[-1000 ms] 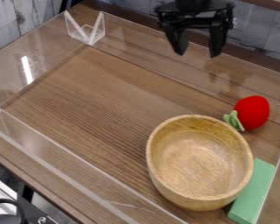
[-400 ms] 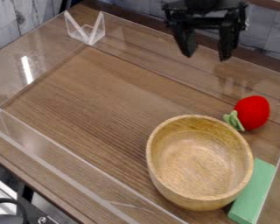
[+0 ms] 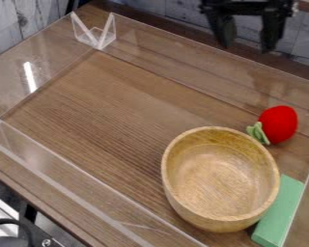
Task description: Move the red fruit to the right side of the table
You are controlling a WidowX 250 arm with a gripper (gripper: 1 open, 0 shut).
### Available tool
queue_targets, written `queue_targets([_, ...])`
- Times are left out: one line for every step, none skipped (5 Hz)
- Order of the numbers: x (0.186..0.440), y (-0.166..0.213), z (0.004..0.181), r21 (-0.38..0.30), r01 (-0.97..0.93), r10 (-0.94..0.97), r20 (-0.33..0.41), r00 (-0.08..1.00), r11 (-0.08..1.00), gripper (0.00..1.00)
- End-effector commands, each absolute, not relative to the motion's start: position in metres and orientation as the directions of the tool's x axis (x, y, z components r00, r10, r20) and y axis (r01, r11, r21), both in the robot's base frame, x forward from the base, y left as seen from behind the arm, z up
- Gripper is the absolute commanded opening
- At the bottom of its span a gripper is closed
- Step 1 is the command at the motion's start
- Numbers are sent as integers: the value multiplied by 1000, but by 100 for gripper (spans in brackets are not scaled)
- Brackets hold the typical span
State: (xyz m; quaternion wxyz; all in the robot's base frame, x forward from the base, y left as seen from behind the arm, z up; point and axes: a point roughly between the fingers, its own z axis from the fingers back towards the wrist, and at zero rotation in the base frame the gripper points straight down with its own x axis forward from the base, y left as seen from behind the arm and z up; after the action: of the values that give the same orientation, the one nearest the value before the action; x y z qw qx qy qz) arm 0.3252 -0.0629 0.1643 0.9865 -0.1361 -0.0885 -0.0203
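The red fruit [image 3: 278,123] is small, round and bright red with a green leafy tip pointing left. It rests on the brown wood-grain table [image 3: 119,106] near the right edge, just behind the wooden bowl. My gripper [image 3: 247,41] hangs in the air at the top right, well above and behind the fruit. Its two black fingers stand apart with nothing between them. The gripper touches nothing.
A round light wooden bowl [image 3: 222,178] sits at the front right, close to the fruit. A flat pale-green block [image 3: 284,212] lies to the right of the bowl. Low clear acrylic walls [image 3: 93,31] edge the tabletop.
The gripper has moved to the right and upward in the picture, staying open. The fruit, bowl and block have not moved.
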Motion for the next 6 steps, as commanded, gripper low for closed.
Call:
queue_targets([341,-75,187,-264,110,-46,234,971,958,100])
queue_targets([344,-79,183,-268,199,-135,238,962,942,100])
queue_targets([346,-79,178,-268,266,-204,238,950,926,100])
queue_targets([349,-82,167,-267,323,-262,239,935,908,100])
queue_targets([351,-82,161,-265,373,-310,252,917,889,100])
queue_targets([355,-82,162,-264,318,-254,250,934,910,100])
